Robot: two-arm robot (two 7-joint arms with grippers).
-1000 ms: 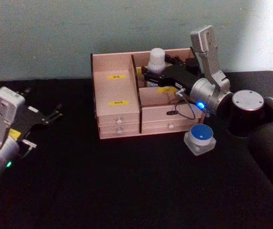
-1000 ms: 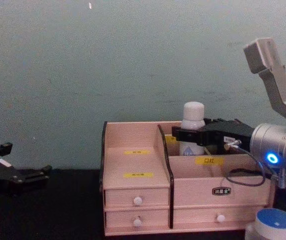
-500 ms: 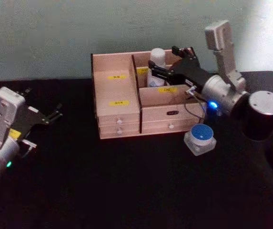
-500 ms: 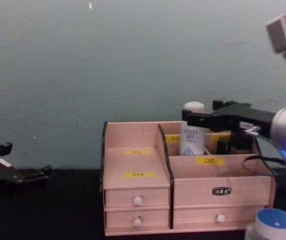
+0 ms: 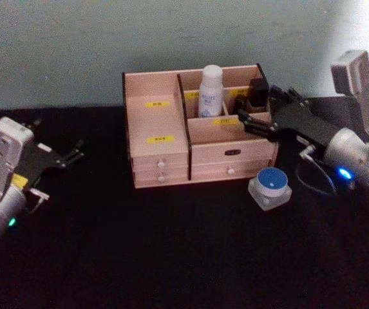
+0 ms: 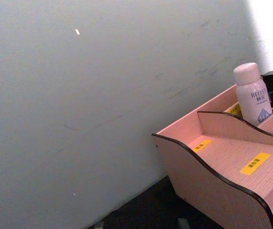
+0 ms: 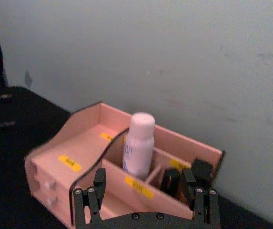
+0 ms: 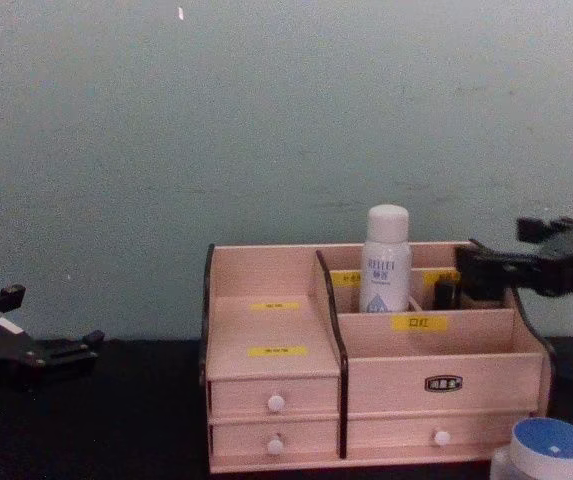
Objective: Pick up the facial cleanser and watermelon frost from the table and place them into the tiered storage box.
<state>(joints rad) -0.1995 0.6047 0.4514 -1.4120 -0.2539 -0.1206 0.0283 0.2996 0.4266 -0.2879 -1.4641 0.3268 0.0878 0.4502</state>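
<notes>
The facial cleanser [image 5: 210, 92] [image 8: 385, 260] [image 7: 138, 145] [image 6: 253, 95] stands upright and free in a rear compartment of the tiered storage box [image 5: 210, 168] [image 8: 386, 385] [image 7: 50, 162] [image 6: 212, 181]. The watermelon frost [image 5: 270, 187] [image 8: 551, 450] sits on the black table in front of the box's right corner. My right gripper [image 5: 256, 104] [image 7: 144, 179] [image 8: 491, 245] hovers open at the box's right end, empty, to the right of the cleanser and clear of it. Far to the left, my left gripper [image 5: 58, 136] [image 8: 51, 318] rests open and idle over the table.
Small dark bottles [image 5: 256, 90] [image 7: 172, 181] [image 8: 446, 293] stand in the rear compartment to the right of the cleanser, close to my right gripper's fingers. A pale wall rises right behind the box. Black tabletop stretches in front of the box and to its left.
My right gripper has let go of the facial cleanser and drawn back to the right. The cleanser stays standing in the box. The left arm has not moved.
</notes>
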